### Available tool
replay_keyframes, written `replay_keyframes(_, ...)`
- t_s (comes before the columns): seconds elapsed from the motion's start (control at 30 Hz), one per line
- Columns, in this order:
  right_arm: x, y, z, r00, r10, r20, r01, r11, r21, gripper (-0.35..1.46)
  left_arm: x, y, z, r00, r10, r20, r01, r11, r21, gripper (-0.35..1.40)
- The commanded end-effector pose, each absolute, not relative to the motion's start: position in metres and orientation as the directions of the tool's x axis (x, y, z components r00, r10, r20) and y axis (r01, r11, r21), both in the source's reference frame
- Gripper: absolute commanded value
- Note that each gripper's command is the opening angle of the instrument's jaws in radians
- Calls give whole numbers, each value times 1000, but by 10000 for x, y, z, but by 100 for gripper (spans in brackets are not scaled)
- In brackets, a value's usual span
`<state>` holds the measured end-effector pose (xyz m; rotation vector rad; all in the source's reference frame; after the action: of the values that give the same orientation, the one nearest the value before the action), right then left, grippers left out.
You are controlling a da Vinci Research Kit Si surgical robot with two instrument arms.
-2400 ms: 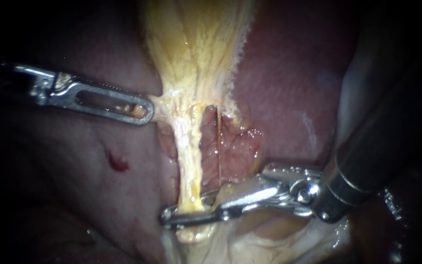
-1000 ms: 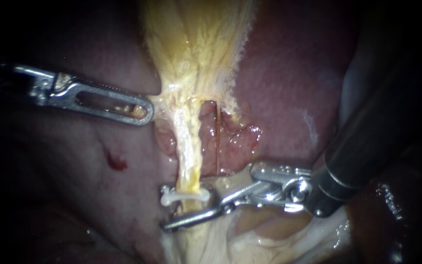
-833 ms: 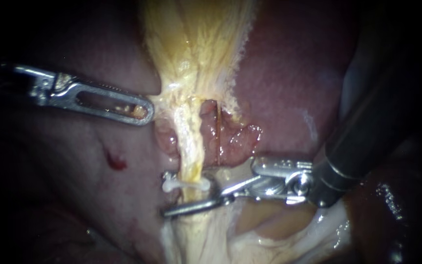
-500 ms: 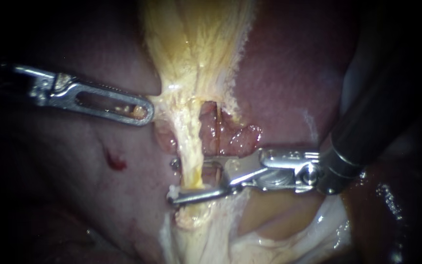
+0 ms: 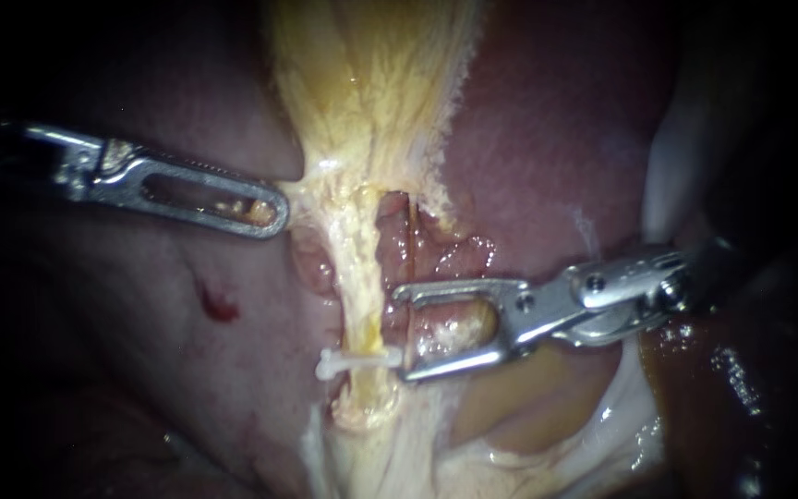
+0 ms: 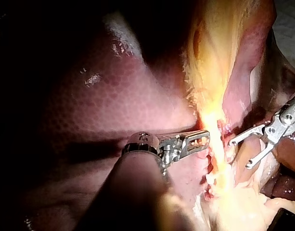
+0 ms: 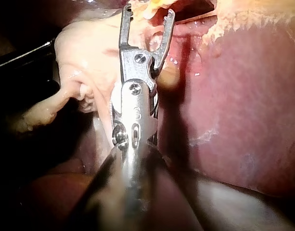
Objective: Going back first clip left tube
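Status, going-back step, first clip on left tube.

Done, as far as the views show: one white clip (image 5: 353, 362) sits across the left tube (image 5: 362, 268), low on it, just above where the tube widens into pale tissue. It lies crosswise and looks closed round the tube; I can't confirm the latch from here.

R instrument (image 5: 404, 334): jaws spread, nothing between them but air and the tissue behind. They stand just beside the tube on its R side. The lower jaw tip is v. near the clip's R end; touching or not, can't tell. R wrist view agrees: a clear gap between the two jaws, empty.

L instrument (image 5: 265, 208): jaws pressed together on the edge of the gallbladder (image 5: 371, 83) where it narrows toward the tube, drawing that edge sideways. L wrist view shows the same pinch.

A thin reddish strand (image 5: 414, 249) runs just R of the left tube and carries no clip. Liver (image 5: 547, 166) behind, with a small red spot on the tissue to the L of the tube, well apart from the work.

Left to do, my judgement: clip placed and released, so only the retreat remains. That means drawing the R instrument away along its shaft without the lower jaw snagging the clip end. I'd put the step at more than half done.

Containers: none in any view, no tray, dish or bag. The only thing holding anything is the L instrument, on the gallbladder edge, w/ bits of pale tissue stuck in its jaw window.
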<state>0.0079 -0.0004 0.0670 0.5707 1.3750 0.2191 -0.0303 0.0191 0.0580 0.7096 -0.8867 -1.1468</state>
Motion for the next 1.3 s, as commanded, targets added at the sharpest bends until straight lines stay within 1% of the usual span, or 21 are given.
replay_keyframes(0.03,75,0,667,202,466,-862,175,848,500,50,-303,191,579,159,-962,223,458,272,847,-35)
replay_keyframes(0.13,62,12,656,204,455,-867,162,858,488,50,-303,191,579,159,-962,223,457,272,847,-35)
replay_keyframes(0.3,48,24,647,203,437,-876,159,868,470,50,-303,191,579,159,-962,223,457,272,847,-35)
replay_keyframes(0.6,42,24,647,206,435,-876,162,868,469,50,-305,189,582,158,-961,225,459,273,845,-35)
replay_keyframes(0.83,39,24,647,207,435,-876,175,865,470,50,-320,183,594,157,-960,230,462,277,842,-35)
replay_keyframes(1.1,36,24,648,209,434,-877,176,865,470,50,-349,179,616,157,-961,230,463,277,842,-35)
replay_keyframes(1.3,34,24,648,209,433,-877,177,865,470,50,-354,180,635,158,-959,235,464,282,840,-35)
